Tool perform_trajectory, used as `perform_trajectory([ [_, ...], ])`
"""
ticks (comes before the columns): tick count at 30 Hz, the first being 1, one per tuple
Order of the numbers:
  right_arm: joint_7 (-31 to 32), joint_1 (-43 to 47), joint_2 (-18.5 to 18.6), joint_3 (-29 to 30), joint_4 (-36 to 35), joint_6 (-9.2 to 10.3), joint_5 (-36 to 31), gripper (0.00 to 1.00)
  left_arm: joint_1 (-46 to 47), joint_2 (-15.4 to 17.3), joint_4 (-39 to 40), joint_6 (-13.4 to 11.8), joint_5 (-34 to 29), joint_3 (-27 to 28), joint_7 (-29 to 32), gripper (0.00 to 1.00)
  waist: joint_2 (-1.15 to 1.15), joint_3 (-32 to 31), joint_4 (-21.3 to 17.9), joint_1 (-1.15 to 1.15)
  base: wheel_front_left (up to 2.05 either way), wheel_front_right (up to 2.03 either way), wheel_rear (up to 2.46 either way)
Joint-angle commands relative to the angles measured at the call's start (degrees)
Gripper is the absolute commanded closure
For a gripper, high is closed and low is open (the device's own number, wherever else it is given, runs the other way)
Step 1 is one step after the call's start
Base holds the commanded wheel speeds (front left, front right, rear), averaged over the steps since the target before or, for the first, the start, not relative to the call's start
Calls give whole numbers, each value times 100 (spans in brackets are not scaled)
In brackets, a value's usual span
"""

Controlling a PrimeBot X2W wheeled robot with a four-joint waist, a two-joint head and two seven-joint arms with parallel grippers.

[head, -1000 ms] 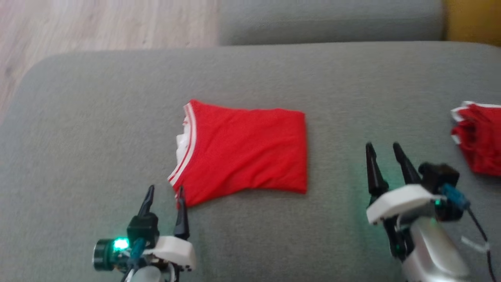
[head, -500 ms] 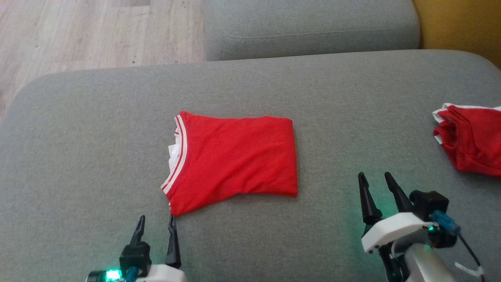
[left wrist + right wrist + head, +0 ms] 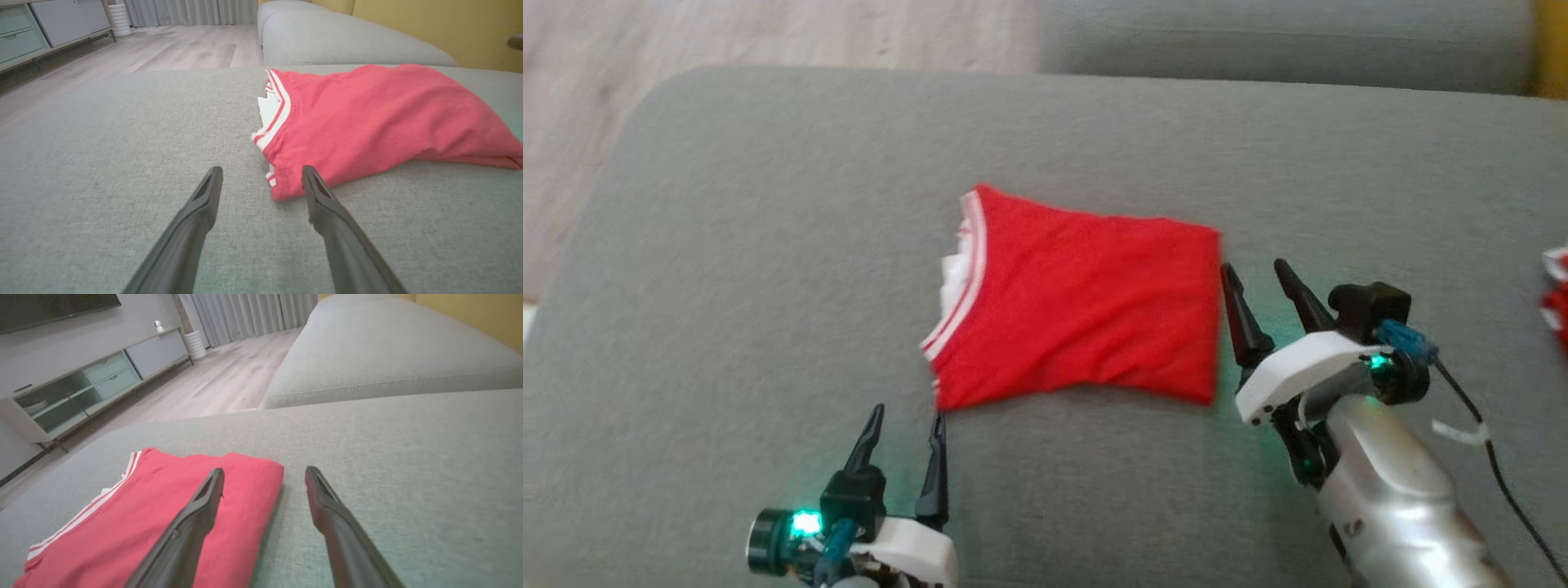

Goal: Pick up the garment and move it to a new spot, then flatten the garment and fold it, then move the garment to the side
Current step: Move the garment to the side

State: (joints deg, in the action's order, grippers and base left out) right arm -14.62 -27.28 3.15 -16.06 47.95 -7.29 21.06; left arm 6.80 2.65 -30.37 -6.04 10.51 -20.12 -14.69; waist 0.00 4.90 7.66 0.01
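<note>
Folded red garment [image 3: 1086,310] lies lengthwise across the sofa [image 3: 768,245], collar toward its left edge. The left gripper [image 3: 908,415] and right gripper [image 3: 1254,267] flank it, fingers apart.

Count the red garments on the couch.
2. One folded red garment lies in the middle of the couch. A second red garment pokes in at the head view's right edge, mostly cut off. More could lie out of frame.
</note>
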Motion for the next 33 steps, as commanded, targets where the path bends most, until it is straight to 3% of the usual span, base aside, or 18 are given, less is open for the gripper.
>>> perform_trajectory([
  [1,-31,-183,-27,-143,214,-20,12,0,247,23,125,-24,73,81,-30,0,0,238,404,-1,0,0,0],
  [6,-28,-518,-27,4,1337,-20,-93,0,359,23,78,-65,113,-104,-30,0,0,417,806,-1,0,0,0],
  [9,-21,-528,-27,-120,1613,-20,103,0,382,23,109,-96,129,-108,-30,0,0,485,894,-1,0,0,0],
  [10,-23,-503,-27,-222,1591,-20,218,31,381,23,117,-107,130,-96,-30,0,0,494,887,-1,0,0,0],
  [11,-26,-471,-27,-329,1532,-20,344,92,372,23,124,-123,130,-68,-30,0,0,490,852,-1,0,0,0],
  [12,-29,-442,-27,-419,1472,-20,452,100,357,23,124,-137,131,-42,-30,0,0,478,804,-1,0,0,0],
  [17,-36,-328,-27,-428,919,-20,579,100,312,23,106,-83,86,53,-30,0,0,302,186,-1,0,0,0],
  [28,-37,81,-27,-864,162,-20,816,100,431,22,110,-19,208,-16,-30,0,0,-10,-2258,-1,0,0,0],
  [33,-37,94,-27,-984,73,-20,856,100,468,22,100,-73,291,5,-30,0,0,-16,-3033,-1,0,0,0],
])
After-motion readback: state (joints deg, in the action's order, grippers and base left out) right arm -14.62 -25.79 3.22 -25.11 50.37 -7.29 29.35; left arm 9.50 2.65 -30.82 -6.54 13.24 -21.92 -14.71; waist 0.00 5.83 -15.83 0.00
